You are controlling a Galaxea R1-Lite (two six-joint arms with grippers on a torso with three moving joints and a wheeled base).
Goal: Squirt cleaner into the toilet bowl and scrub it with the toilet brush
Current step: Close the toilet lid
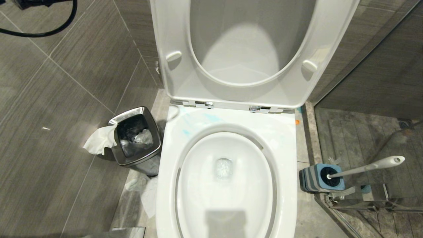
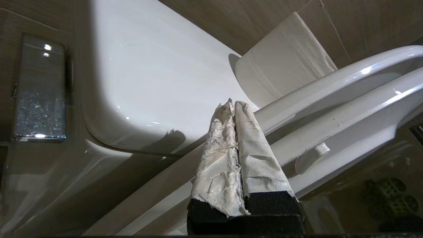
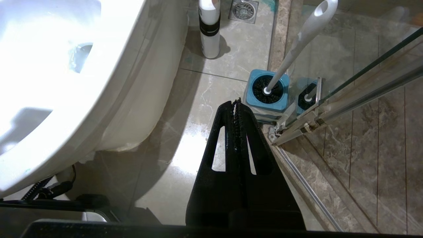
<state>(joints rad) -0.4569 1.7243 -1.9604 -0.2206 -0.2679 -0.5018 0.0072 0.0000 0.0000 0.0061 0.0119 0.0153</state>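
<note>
Left tool pressed together beside raised seat, right tool together above floor near toilet brush

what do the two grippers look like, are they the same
Not quite. The left gripper has two long tapering fingers wrapped in crinkled off-white paper-like tape over black bases. The right gripper is bare matte black, its tapering fingers pierced by long slots, with toothed inner edges.

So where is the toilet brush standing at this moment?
In the head view the toilet brush stands in its blue-and-grey holder on the floor at the robot's right, beside the toilet bowl and against the glass shower partition, handle leaning away from the bowl.
</note>
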